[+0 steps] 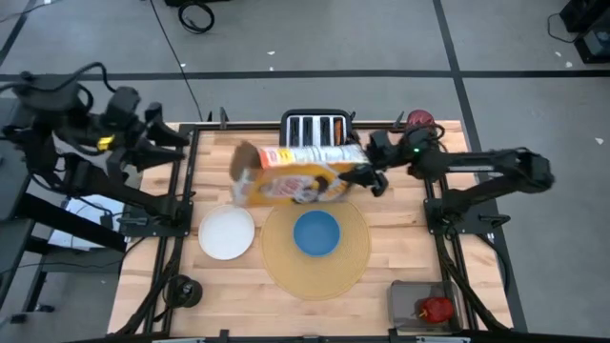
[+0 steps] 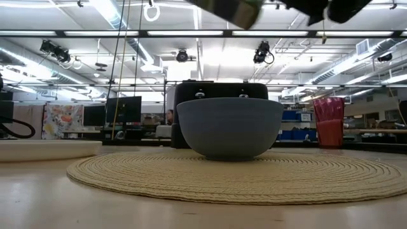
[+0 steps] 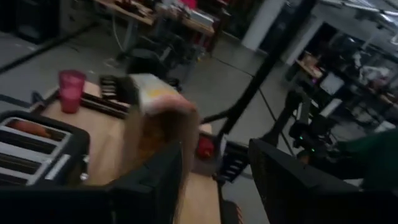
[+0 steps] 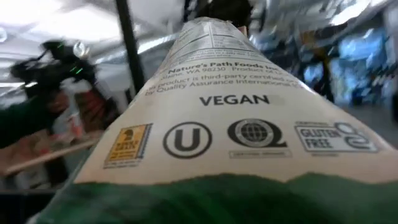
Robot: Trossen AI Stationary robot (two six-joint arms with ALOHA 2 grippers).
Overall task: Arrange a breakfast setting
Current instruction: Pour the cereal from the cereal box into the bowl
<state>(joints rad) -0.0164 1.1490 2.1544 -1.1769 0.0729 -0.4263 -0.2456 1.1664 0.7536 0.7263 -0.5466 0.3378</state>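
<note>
**Cereal box held sideways above the breakfast setting**

On the wooden table (image 1: 400, 238), the largest task item is the round tan woven placemat (image 1: 334, 269), lying flat near the front centre. Its coiled ribbed weave fills the foreground of the low view (image 2: 254, 178). The small blue bowl (image 1: 316, 233) stands upright on the rear half of the placemat; seen level, it is a smooth grey-blue bowl (image 2: 229, 127) with a narrow foot. Just beside the placemat, on the left arm's side, the small white plate (image 1: 227, 232) lies flat on the bare wood, apart from the mat's edge. The translucent red cup (image 1: 419, 120) stands upright at the rear corner on the right arm's side, well apart from the mat, and shows to the right of the bowl in the low view (image 2: 328, 122). The red apple (image 1: 436, 308) rests in a grey tray (image 1: 400, 303) at the front corner on the same side.

The right gripper (image 1: 368, 178) is clenched on one end of the yellow-and-brown cereal box (image 1: 297, 178), which hangs on its side in the air between the black toaster (image 1: 316, 127) and the bowl; its printed panel fills the right wrist view (image 4: 230, 124). The left gripper (image 1: 160, 138) waits raised at the table's rear edge, its fingers (image 3: 149, 186) spread and holding nothing.
</note>
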